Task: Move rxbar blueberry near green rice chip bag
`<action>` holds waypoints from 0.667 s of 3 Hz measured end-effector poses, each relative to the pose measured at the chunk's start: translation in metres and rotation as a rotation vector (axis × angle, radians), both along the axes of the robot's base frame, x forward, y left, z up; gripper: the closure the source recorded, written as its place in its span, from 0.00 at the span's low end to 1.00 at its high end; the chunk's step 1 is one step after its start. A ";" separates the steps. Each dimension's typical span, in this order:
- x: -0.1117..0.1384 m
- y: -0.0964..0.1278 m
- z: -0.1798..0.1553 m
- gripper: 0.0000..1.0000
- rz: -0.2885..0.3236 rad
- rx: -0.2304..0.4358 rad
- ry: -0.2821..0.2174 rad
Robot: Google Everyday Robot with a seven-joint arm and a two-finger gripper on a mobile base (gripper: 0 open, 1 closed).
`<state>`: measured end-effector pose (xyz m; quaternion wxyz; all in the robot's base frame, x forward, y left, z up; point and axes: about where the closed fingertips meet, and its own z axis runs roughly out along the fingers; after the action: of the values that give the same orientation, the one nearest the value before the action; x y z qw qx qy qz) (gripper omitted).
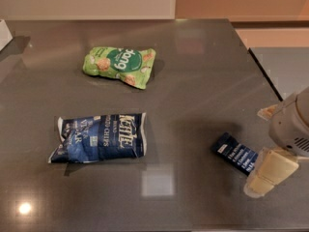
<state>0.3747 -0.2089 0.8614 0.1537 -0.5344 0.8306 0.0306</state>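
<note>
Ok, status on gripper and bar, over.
Gripper low over right end of rxbar blueberry. Bar flat on table, far from green rice chip bag. Kettle bag front-left, beside the direct path.

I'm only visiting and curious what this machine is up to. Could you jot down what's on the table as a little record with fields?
surface: dark grey table
green bag: far side, left of centre, lying flat
Kettle bag: near left, lying flat
bar: near right, flat on the table, well apart from the green bag
gripper: lower right, in front of the bar's right end; whether it touches the bar cannot be told
progress: bar not yet near the green bag
</note>
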 end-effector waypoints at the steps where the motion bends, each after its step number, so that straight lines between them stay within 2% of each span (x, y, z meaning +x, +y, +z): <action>1: -0.003 -0.001 -0.018 0.00 -0.022 0.011 0.004; 2: -0.005 0.001 -0.031 0.00 -0.032 0.014 0.015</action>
<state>0.3697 -0.2078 0.8305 0.1518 -0.5196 0.8399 0.0377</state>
